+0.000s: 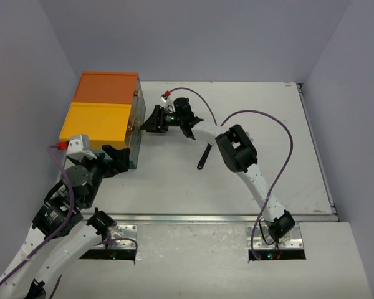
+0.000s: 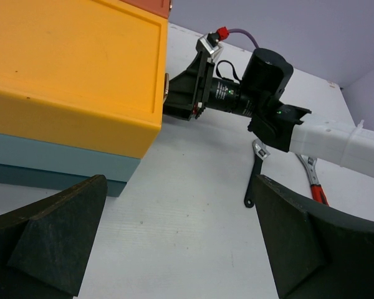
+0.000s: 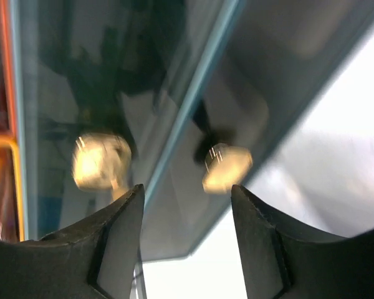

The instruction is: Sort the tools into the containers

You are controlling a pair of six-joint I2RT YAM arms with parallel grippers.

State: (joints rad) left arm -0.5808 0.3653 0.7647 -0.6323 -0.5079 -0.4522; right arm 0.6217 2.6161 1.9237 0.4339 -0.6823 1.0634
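Just before right hand [image 3: 186,200], brass latches [image 3: 226,167]

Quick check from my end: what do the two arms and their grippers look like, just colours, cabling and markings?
The left arm and right arm share one build: white links between black joint housings. A purple cable loops along each, ending in a red plug at the wrist. The fingers are matte black, broad and wedge-shaped. I can read no markings.

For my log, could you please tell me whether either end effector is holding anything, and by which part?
Nothing is held. The left end effector is open; the right end effector is open, facing the brass latches.
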